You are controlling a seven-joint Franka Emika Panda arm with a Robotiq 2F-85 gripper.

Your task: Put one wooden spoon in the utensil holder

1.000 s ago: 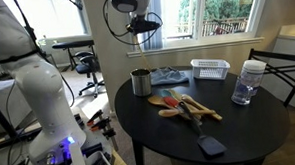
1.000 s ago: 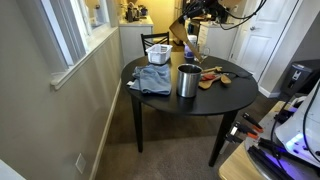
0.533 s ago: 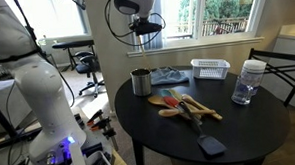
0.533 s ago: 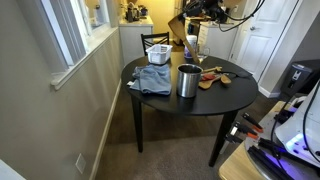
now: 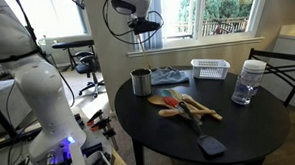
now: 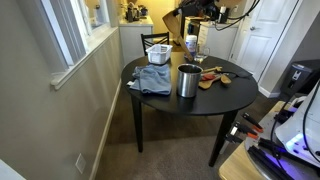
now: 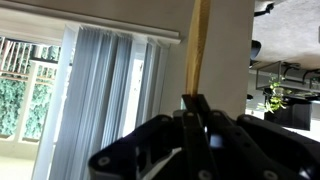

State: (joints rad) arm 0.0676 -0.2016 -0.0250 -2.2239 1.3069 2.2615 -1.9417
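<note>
One pale wooden spoon (image 7: 198, 50) is clamped between the fingers of the black Robotiq gripper (image 7: 196, 102), which are closed tight on its broad head in the wrist view. The gripper (image 5: 141, 25) hangs high above the round black table (image 5: 240, 129), well above the shiny silver metal cylinder utensil holder (image 5: 140, 82). That holder stands upright near the table edge, with its mouth unobstructed. A crumpled blue cloth (image 5: 169, 76) lies just beside the holder. Several more wooden utensils (image 5: 189, 106) lie in a loose pile mid-table, with a black spatula (image 5: 209, 144) nearer the front edge. A white slotted plastic basket (image 5: 211, 68) and a clear plastic jar with white lid (image 5: 249, 82) stand well apart from the holder.
</note>
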